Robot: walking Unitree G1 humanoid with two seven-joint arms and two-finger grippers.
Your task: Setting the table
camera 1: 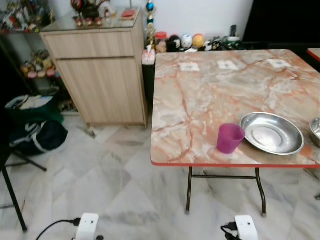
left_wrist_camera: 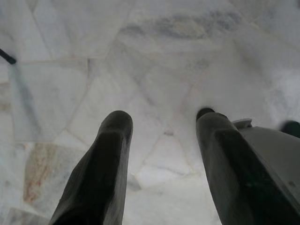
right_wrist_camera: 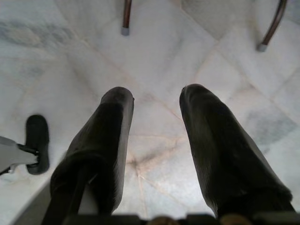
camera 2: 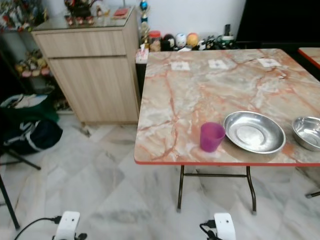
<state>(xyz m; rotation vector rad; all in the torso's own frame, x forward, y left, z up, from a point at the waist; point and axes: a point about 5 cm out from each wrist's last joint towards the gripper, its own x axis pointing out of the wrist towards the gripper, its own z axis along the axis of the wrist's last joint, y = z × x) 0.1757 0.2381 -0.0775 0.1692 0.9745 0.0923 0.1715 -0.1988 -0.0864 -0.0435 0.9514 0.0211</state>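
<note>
Left eye view: purple cup (camera 1: 230, 138) near table (camera 1: 200, 95) front edge; both tools (left_wrist_camera: 161, 140) (right_wrist_camera: 157, 117) agape, empty.

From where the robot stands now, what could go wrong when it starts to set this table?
The purple cup stands close to the near edge of the table, so a careless reach might push it off. It also nearly touches the large steel plate, so moving one could shift the other. Both the left gripper and the right gripper hang open above the floor, so each needs a long lift.

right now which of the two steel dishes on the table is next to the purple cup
The wide shallow steel plate, beside the purple plastic cup. The deeper steel bowl sits farther right, beyond the plate.
</note>
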